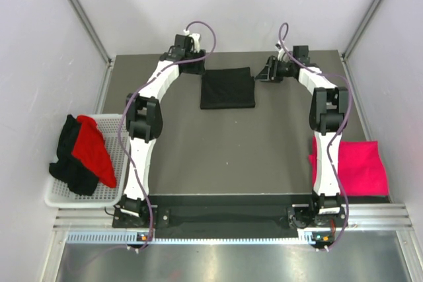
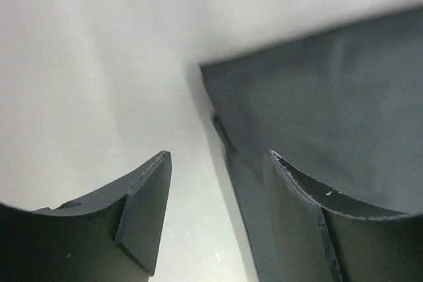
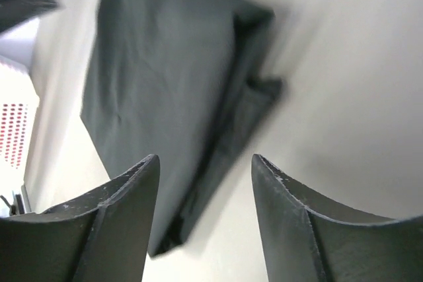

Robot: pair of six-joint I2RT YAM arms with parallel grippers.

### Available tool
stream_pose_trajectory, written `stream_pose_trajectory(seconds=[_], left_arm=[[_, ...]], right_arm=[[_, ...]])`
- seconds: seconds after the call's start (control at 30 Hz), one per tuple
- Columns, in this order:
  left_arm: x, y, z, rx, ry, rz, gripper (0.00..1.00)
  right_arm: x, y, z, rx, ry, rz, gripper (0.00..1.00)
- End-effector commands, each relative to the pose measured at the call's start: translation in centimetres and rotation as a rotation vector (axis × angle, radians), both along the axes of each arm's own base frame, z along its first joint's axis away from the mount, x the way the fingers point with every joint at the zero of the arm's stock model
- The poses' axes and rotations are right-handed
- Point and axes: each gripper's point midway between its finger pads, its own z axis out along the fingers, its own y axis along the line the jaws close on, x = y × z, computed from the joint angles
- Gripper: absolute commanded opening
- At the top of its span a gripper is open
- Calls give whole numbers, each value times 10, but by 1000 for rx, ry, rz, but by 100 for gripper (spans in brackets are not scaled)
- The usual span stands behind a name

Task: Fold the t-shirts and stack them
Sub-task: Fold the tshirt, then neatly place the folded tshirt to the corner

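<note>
Black t-shirt (image 1: 228,88): plain dark cloth, folded into a flat, near-square rectangle; smooth top face, layered folds showing along one edge in the right wrist view (image 3: 172,97) and the left wrist view (image 2: 317,117).
Position of black t-shirt: far centre of the table (image 1: 231,156), between the two grippers, flat on the surface.
Axis of black t-shirt: slightly longer left to right; edges square with the table's edges; collar end and hem end not distinguishable.
Pink t-shirt (image 1: 360,166): bright magenta, folded flat, at the near right of the table, its left part hidden behind the right arm; long axis left to right.
Basket (image 1: 119,138): white perforated plastic, just off the table's left edge, near side.
Contents of basket: red t-shirt (image 1: 92,150), crumpled, on top; second black t-shirt (image 1: 73,173), crumpled beneath it and spilling over the left rim.
Left gripper (image 2: 218,156): at the folded black t-shirt's far left corner (image 1: 197,64); jaws wide apart, nothing between them; cloth edge lying under the one finger.
Right gripper (image 3: 205,158): just beside the same shirt's far right corner (image 1: 264,70); jaws apart, nothing gripped; cloth below and beyond the fingertips.
</note>
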Motion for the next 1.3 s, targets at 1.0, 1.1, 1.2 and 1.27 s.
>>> stream_pose_trajectory(seconds=[1.0,1.1,1.2,1.27], left_arm=[[-81,-95,-17,-389,248,-284,57],[-81,-95,-23,-384,259,-281,57],[-81,-98,-27,-379,265,-283,56],[-81,-99,-29,-374,267,-284,56]], right_arm=[[-33,51,-54,112,253,49,74],[-34,53,-56,122,270,48,74],[-38,59,-61,126,293,52,72],[-40,64,-66,131,305,59,70]])
